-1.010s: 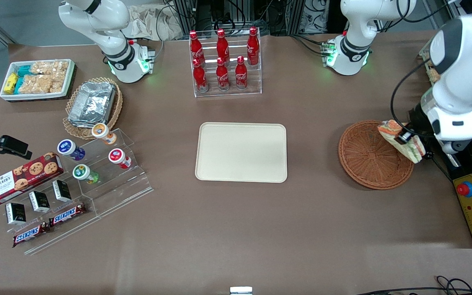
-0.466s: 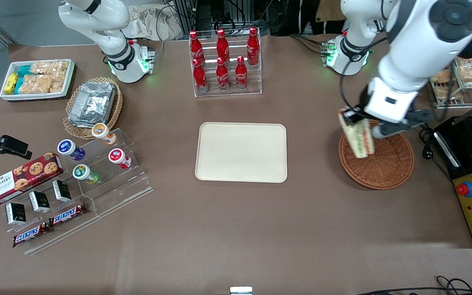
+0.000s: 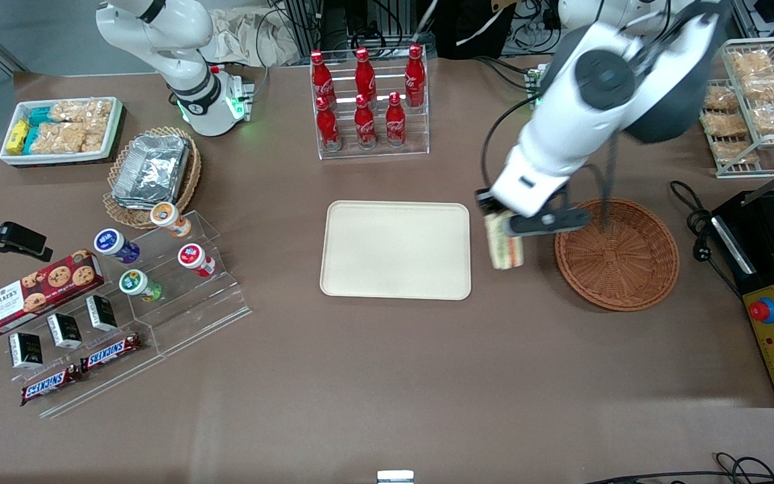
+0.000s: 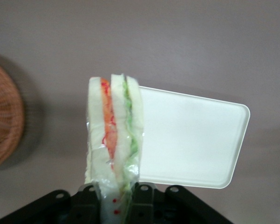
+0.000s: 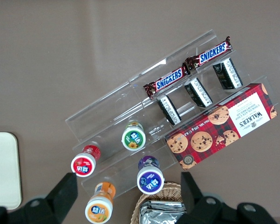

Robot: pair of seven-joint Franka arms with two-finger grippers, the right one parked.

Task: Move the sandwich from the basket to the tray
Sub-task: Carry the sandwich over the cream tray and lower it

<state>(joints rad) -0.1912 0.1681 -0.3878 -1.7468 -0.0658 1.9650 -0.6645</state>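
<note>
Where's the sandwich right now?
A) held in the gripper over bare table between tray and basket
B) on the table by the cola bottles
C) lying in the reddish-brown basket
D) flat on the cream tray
A: the gripper is shut on the sandwich, which hangs over bare table between the basket and the tray; the wrist view shows the sandwich clamped, just at the tray's edge.

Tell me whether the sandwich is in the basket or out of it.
Out. The sandwich hangs clamped in the gripper above bare table between the basket and the tray; nothing lies in the basket.
</note>
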